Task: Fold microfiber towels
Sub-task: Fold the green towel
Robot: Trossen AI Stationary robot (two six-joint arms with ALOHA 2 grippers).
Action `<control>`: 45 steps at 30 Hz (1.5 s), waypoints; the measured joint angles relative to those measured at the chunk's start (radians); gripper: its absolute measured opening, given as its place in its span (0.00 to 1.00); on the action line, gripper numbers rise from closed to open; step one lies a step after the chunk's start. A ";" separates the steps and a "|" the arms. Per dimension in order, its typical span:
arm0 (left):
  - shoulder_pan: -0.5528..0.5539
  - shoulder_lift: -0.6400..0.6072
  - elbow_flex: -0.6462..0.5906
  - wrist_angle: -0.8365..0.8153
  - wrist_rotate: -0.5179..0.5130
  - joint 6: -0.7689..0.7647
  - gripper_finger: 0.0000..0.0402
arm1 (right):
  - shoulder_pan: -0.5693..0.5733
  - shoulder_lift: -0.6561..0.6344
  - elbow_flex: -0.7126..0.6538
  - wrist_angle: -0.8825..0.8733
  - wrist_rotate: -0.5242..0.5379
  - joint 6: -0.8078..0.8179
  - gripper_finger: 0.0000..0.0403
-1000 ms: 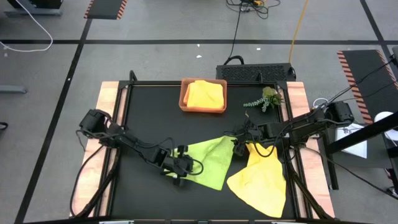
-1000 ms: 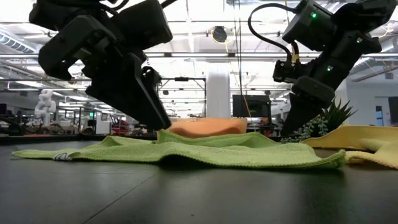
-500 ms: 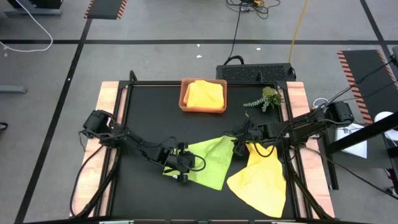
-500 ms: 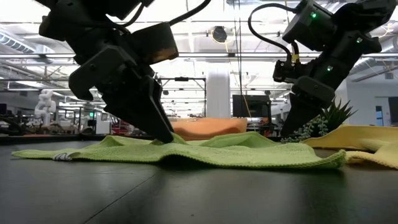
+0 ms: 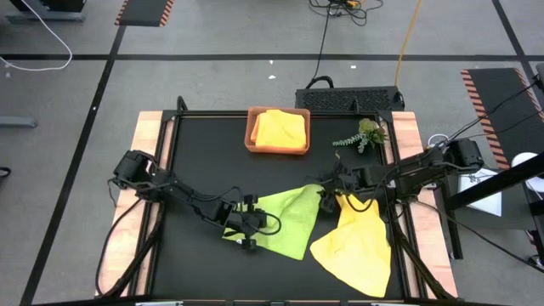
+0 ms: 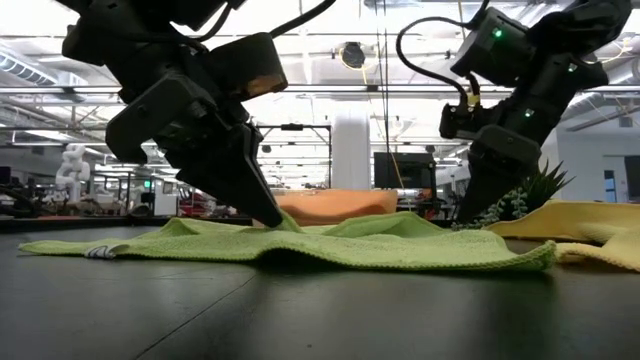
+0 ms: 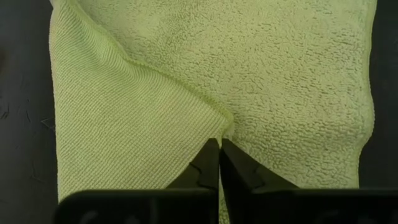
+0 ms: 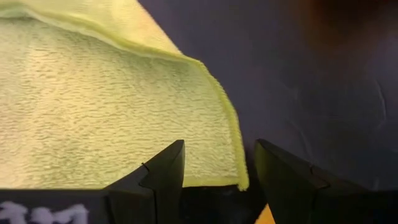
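Microfiber towels are partly done: one folded yellow cloth (image 5: 279, 129) sits in the orange-brown tray (image 5: 252, 138) at twelve o'clock, while the left fingers (image 7: 219, 163) pinch the lime green cloth (image 5: 285, 219) mid-bench, the right fingers (image 8: 214, 168) wait released at its corner, and another yellow cloth (image 5: 357, 246) lies unfolded at five o'clock.

Left end effector (image 6: 272, 216) pinching lime towel (image 6: 330, 245)

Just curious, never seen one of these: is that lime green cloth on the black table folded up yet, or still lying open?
Still open. The lime green towel lies mostly spread out, with one flap turned over; the left gripper has only pinched a small ridge in it.
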 joint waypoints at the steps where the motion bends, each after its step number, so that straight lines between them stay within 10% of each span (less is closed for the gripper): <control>1: 0.000 0.000 0.000 0.000 0.000 0.001 0.01 | -0.011 0.000 0.000 -0.001 -0.008 -0.005 0.46; 25: 0.000 0.000 0.000 0.000 0.027 0.007 0.01 | -0.139 -0.003 -0.132 0.114 -0.117 -0.040 0.45; 45: 0.000 -0.002 0.000 -0.001 0.027 0.000 0.01 | -0.139 0.001 -0.152 0.213 -0.123 -0.120 0.02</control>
